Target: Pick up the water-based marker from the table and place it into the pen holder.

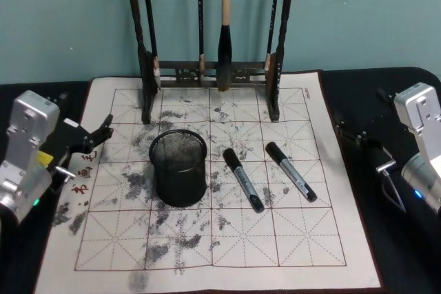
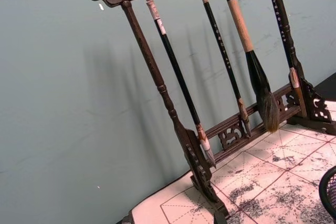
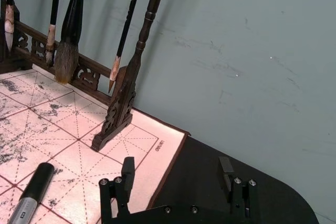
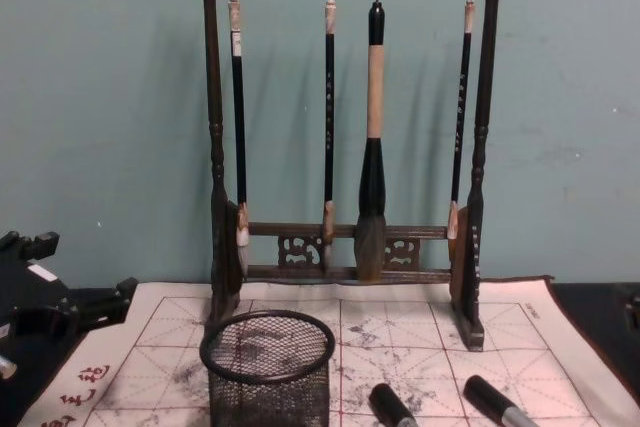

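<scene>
Two water-based markers with black caps and grey barrels lie on the table's gridded mat [image 1: 310, 239]: one [image 1: 242, 179] just right of the pen holder, the other [image 1: 291, 171] further right. The pen holder [image 1: 178, 168], a black mesh cup, stands upright left of centre with nothing showing inside it. My left gripper [image 1: 96, 135] hovers open at the mat's left edge, level with the holder. My right gripper [image 1: 349, 131] is open over the dark table right of the mat. In the right wrist view its fingers [image 3: 127, 170] stand wide apart, with one marker [image 3: 31, 192] off to their left.
A tall dark wooden brush rack [image 1: 210, 70] with several hanging brushes stands across the back of the mat, before a teal wall. The mat's front row of squares is bare apart from ink stains. Red characters [image 1: 81, 173] mark its left margin.
</scene>
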